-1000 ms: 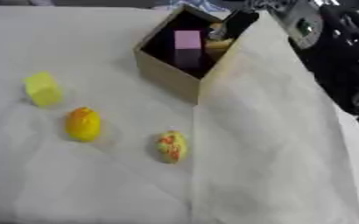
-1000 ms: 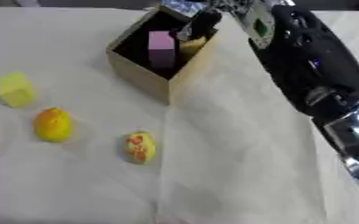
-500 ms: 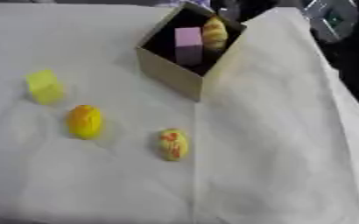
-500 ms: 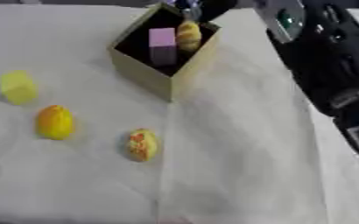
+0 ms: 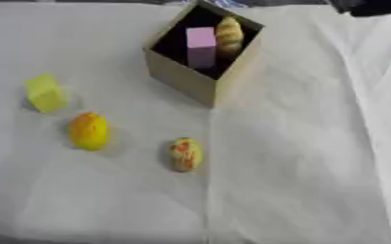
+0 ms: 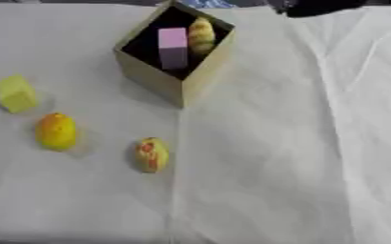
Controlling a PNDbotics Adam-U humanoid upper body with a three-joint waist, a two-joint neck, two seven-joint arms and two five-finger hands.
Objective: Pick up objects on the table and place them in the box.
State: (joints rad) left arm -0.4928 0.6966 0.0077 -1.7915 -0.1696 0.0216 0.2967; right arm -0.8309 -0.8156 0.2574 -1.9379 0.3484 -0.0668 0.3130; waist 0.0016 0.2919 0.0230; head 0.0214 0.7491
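1. In the left eye view, the right hand [image 5: 374, 5] is showing only as a dark shape at the top right corner; I cannot tell how its fingers are set.
2. Down and to the left of that hand, the box [image 5: 182, 76] is standing on the white cloth [image 5: 299, 157], open at the top and turned with a corner toward the viewer.
3. Inside the box, a pink block [image 5: 201, 46] is standing upright, and a yellowish oval object [image 5: 229, 35] is leaning just beside it, on the side nearer the hand.
4. Well apart from the hand, lower left, three things are lying on the cloth: a yellow block [image 5: 45, 92] farthest from the hand, an orange-yellow rounded object [image 5: 89, 130] below it, and a yellow oval object with red marks [image 5: 185, 153] nearest the box's front corner.
5. In the right eye view, the same dark part of the hand is showing at the top edge, up and to the right of the box; it is probably the hand or wrist, but the shape is too blurred to be sure.
6. Here too, none of the three loose things is touching the box or another.
7. The left hand is not showing in either view.
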